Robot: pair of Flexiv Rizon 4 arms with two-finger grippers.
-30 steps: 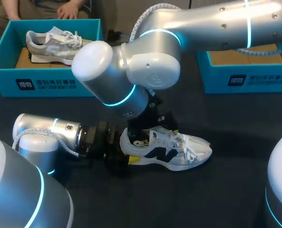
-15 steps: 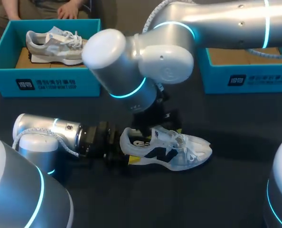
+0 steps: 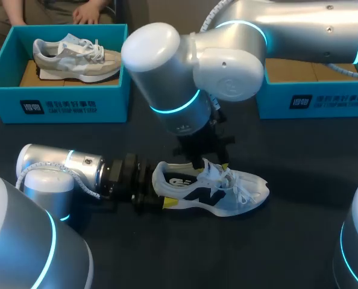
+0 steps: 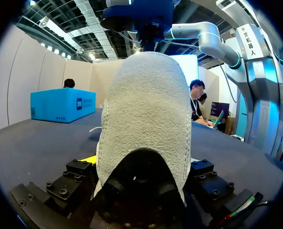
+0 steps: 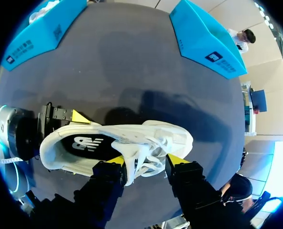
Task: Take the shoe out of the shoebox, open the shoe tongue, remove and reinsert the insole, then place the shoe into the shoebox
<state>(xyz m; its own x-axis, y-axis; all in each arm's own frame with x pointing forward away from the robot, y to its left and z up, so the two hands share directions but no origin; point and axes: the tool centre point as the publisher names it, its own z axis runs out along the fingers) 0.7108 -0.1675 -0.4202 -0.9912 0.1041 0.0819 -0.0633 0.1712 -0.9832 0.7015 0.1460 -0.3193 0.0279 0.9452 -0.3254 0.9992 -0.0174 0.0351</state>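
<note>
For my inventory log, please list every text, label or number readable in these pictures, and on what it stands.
Left shoebox, front wall: white print, too blurred to read.
Right shoebox, front wall: same print, too blurred.
Shoe, side and insole: logo marks, no legible words.

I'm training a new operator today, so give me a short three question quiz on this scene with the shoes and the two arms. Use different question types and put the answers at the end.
1. True or false: the white shoe lies inside a box.
2. Which part of the white shoe do the left jaws hold? A: the toe. B: the heel. C: the laces.
3. Fill in the missing word: the grey shoe lies in the blue box on the robot's ___ side.
Key: 1 false; 2 B; 3 left.
</note>
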